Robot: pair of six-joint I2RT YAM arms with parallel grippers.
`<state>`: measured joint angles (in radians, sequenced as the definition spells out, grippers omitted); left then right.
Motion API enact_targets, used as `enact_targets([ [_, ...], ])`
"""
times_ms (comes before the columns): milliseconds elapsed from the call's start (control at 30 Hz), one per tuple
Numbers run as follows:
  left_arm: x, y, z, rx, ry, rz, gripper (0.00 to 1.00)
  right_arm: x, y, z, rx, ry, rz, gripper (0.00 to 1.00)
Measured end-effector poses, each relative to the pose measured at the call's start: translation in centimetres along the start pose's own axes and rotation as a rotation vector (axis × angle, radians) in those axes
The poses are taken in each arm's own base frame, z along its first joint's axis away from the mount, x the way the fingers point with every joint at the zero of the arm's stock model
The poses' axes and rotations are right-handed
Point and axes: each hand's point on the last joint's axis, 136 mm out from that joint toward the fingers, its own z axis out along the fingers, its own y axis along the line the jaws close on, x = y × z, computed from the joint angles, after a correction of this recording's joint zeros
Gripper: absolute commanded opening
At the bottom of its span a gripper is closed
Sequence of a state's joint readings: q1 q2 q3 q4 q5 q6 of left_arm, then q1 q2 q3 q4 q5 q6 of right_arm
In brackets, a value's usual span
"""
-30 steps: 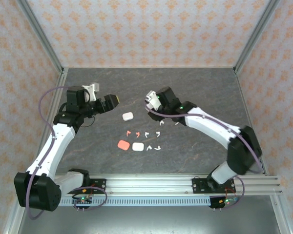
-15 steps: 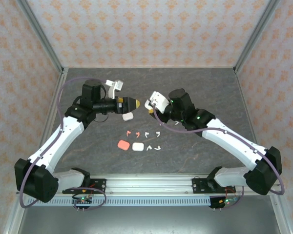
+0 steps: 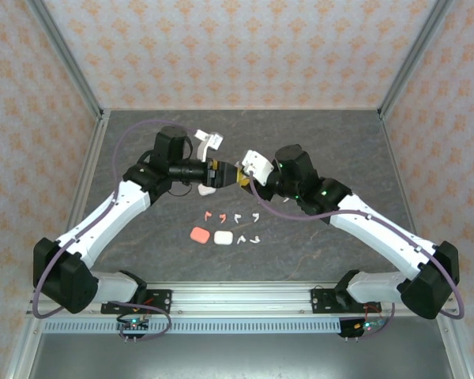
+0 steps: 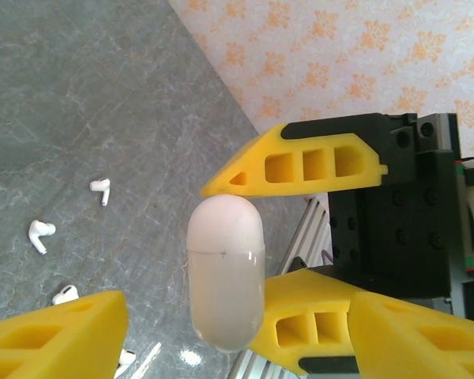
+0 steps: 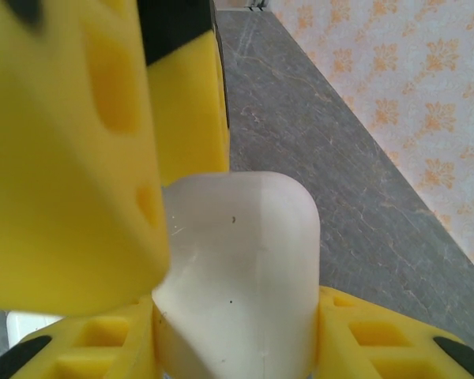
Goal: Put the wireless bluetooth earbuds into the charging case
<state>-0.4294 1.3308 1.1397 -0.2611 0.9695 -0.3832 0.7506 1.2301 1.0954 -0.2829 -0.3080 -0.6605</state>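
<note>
Both arms had swung inward to meet mid-air, right gripper [image 3: 241, 175] clamped on a white charging case [image 4: 225, 276], left gripper [image 3: 223, 174] with fingers apart around it, likely needing to close and pry the lid [image 4: 225, 221]; earbuds [image 3: 255, 215] lay below

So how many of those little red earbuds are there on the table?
2. One red earbud lies beyond the coral case; the other red earbud lies just right of it. The arms might hide more.
</note>
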Motion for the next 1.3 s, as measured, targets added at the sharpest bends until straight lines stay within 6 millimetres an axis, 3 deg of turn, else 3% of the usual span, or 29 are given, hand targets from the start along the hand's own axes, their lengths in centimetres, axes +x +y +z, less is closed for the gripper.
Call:
enact_targets([
  [433,0.3,-0.2,1.3,0.015,0.044,0.016,0.27,0.1,0.1,-0.1,-0.003,0.0,0.0,0.42],
  [567,0.3,0.0,1.3,0.007,0.044,0.017,0.22,0.1,0.1,-0.2,-0.003,0.001,-0.005,0.44],
  [600,0.3,0.0,1.3,0.006,0.044,0.017,0.21,0.2,0.1,-0.2,-0.004,0.003,-0.006,0.47],
  [800,0.2,-0.2,1.2,0.004,0.037,0.031,0.15,0.7,0.5,-0.3,-0.027,0.03,0.009,0.85],
  [900,-0.1,-0.4,0.8,-0.002,0.004,0.06,0.11,1.2,0.6,-0.6,-0.055,0.039,0.059,0.94],
  [1033,0.0,-0.3,0.2,-0.01,-0.056,0.109,0.1,1.4,-0.7,-2.4,-0.075,0.011,0.171,0.98],
  [1200,0.2,0.2,0.0,-0.013,-0.133,0.195,0.07,-0.1,-2.7,-5.6,-0.117,-0.137,0.343,0.97],
  [1300,0.7,0.4,0.1,-0.011,-0.173,0.265,0.01,-0.9,-2.5,-6.2,-0.175,-0.205,0.414,0.93],
])
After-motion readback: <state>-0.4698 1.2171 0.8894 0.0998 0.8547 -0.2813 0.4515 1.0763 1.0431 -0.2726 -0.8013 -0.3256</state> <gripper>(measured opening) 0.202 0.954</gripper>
